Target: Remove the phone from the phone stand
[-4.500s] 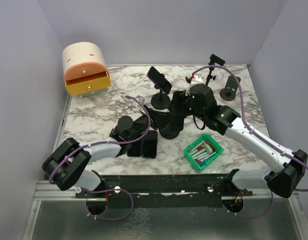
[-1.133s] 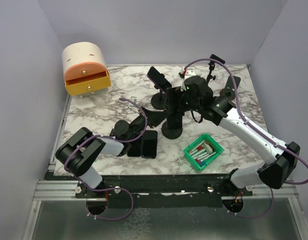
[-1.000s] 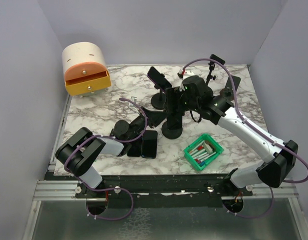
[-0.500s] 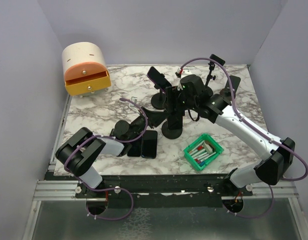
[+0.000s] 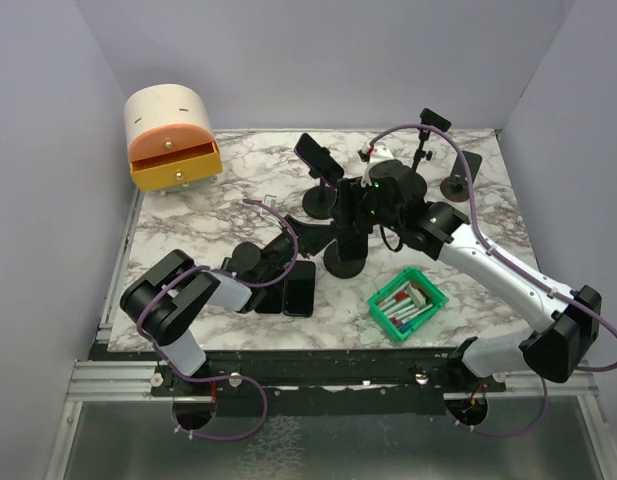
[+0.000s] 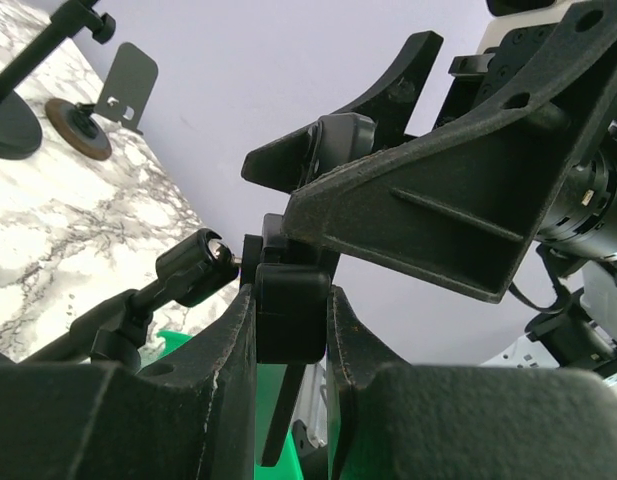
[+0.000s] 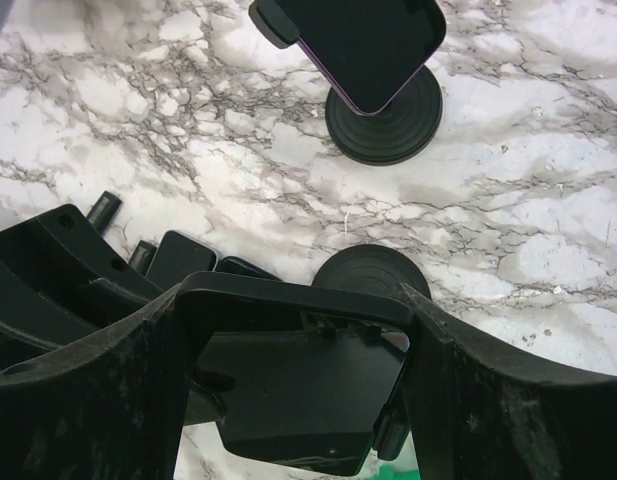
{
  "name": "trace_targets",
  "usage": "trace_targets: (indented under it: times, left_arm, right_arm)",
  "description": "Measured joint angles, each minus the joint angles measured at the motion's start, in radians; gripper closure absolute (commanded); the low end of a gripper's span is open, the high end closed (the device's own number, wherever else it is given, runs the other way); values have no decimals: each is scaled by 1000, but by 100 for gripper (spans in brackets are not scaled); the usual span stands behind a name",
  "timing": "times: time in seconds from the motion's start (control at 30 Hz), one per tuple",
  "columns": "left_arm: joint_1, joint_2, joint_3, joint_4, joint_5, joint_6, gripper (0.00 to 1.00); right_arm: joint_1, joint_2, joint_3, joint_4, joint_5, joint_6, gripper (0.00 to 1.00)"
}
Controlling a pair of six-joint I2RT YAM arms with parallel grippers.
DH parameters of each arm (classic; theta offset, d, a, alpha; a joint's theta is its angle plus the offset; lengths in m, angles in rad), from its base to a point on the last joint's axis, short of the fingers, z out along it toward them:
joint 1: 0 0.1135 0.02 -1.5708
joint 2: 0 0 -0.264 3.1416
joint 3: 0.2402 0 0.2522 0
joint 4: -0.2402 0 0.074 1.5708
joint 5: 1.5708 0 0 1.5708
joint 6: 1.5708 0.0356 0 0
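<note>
The dark, glossy rectangular phone (image 7: pixel 298 395) sits up in the middle of the table, on top of the black round-based phone stand (image 5: pixel 345 264), and from where I stand it looks still seated there: in the right wrist view the stand's round foot shows just beyond it and a small black clamp piece hugs its right edge. The right gripper (image 7: pixel 300 330) has reached in from the right and grasps the phone, one finger pressed along each long edge. The left gripper (image 6: pixel 288 320), coming in low from the near left, is clenched on the upper part of that stand, which I take to be bracing it. So I would say the reaching and gripping are done and the real work is left: the phone has to be drawn out of the clamp, carried clear and put down, and none of that shows yet. Just near-left of the stand's foot, two dark phones (image 5: pixel 299 288) lie flat side by side on the white marble-patterned table (image 5: pixel 188 215). Just beyond the grasped phone, a second black stand with a tilted dark phone (image 5: pixel 318 160) stands by itself. To the near right sits a green plastic bin of markers (image 5: pixel 408 303), an empty black stand (image 5: pixel 425 130) rises at the far right, and a cream-and-orange domed drawer box (image 5: pixel 171 140) sits at the far left corner, its drawer slightly out.
</note>
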Motion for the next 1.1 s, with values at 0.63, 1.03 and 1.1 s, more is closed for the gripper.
trace_targets:
  times: [0.63, 1.03, 1.1]
  left_arm:
    - [1, 29, 17, 3, 43, -76, 73]
    - [8, 44, -21, -1, 66, -137, 45]
    - [11, 44, -24, -2, 69, -137, 45]
  right_arm:
    - [-1, -127, -188, 193, 24, 19, 100]
    - [-2, -149, -194, 178, 21, 26, 100]
    - [-2, -154, -198, 177, 21, 26, 100]
